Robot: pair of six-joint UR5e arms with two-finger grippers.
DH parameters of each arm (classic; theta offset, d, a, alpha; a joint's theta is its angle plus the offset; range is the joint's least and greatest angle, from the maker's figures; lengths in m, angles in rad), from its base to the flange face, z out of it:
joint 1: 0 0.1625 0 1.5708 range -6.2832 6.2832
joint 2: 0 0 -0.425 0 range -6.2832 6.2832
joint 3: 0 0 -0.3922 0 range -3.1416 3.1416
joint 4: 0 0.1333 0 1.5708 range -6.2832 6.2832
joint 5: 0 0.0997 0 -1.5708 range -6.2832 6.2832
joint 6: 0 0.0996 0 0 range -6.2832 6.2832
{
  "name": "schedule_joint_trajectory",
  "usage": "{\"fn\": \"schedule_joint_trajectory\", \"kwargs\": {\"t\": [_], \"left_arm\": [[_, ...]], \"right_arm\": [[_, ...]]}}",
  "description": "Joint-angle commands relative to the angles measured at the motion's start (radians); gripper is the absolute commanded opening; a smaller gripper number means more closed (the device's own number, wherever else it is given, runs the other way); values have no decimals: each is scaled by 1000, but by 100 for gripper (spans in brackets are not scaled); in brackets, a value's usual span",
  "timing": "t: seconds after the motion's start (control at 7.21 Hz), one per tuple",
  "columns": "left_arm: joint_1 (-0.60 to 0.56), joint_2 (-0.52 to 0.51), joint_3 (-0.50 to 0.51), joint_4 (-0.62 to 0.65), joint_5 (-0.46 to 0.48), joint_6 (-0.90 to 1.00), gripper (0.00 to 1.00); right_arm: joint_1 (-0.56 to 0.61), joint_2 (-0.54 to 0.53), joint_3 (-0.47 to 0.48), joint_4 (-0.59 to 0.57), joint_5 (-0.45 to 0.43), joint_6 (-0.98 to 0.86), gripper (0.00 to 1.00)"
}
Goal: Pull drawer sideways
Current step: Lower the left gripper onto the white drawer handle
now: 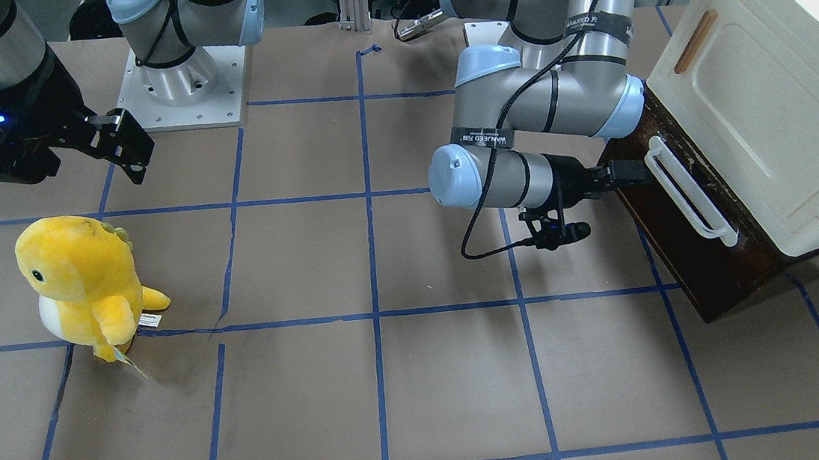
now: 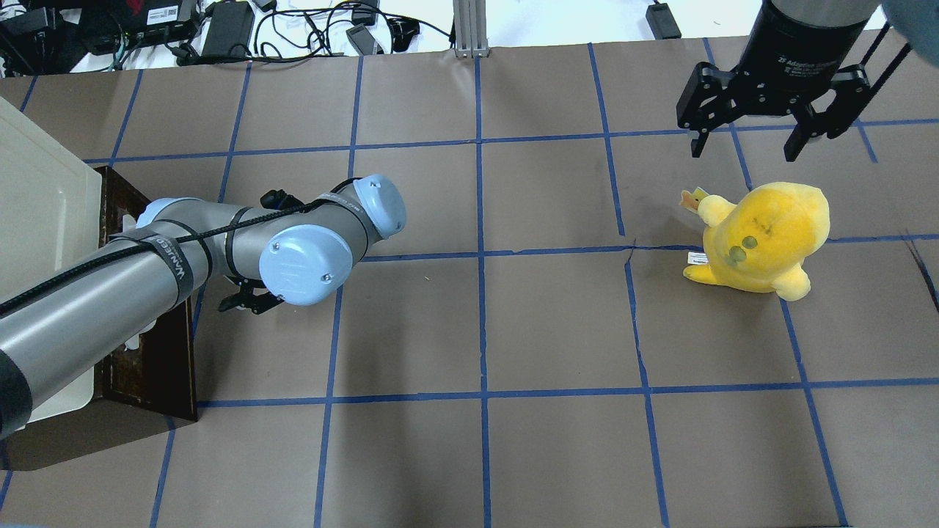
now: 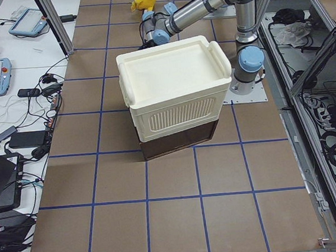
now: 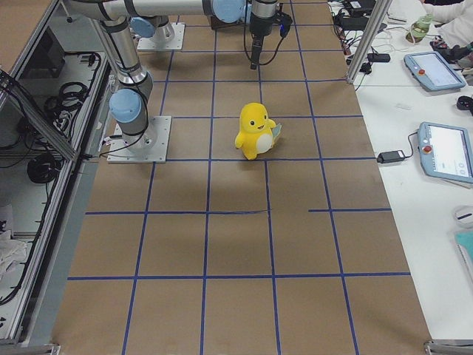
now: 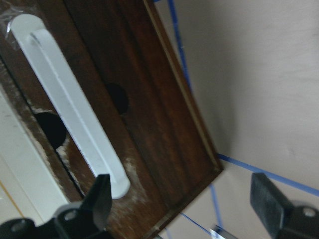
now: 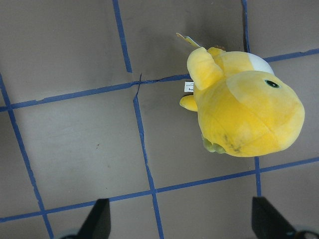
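The dark brown drawer (image 1: 691,263) sits under the cream cabinet (image 1: 780,96), and its long white bar handle (image 1: 688,196) faces the table. My left gripper (image 1: 626,173) is level with the far end of the handle, close to the drawer front. In the left wrist view the left gripper (image 5: 184,209) is open, and the handle (image 5: 70,114) ends right beside one finger (image 5: 99,199). The fingers hold nothing. My right gripper (image 2: 747,143) is open and empty, hovering high beyond the yellow plush.
A yellow plush dinosaur (image 1: 84,284) stands on the brown paper-covered table on my right side; it also shows in the right wrist view (image 6: 249,114). The cabinet door carries a small tan handle (image 1: 696,41). Blue tape lines grid the table.
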Motion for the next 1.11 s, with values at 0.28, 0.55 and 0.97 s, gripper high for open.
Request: {"fn": "schedule_joint_trajectory", "kwargs": {"t": [0.28, 0.55, 0.97], "left_arm": [[112, -78, -10, -20, 138, -53, 100], [112, -95, -5, -26, 141, -46, 77], [110, -88, -3, -53, 196, -38, 61]], "right_arm": [[0, -1, 0, 1, 0, 0, 100], [-2, 1, 0, 0, 0, 0, 100], [0, -1, 0, 0, 0, 0, 100]]}}
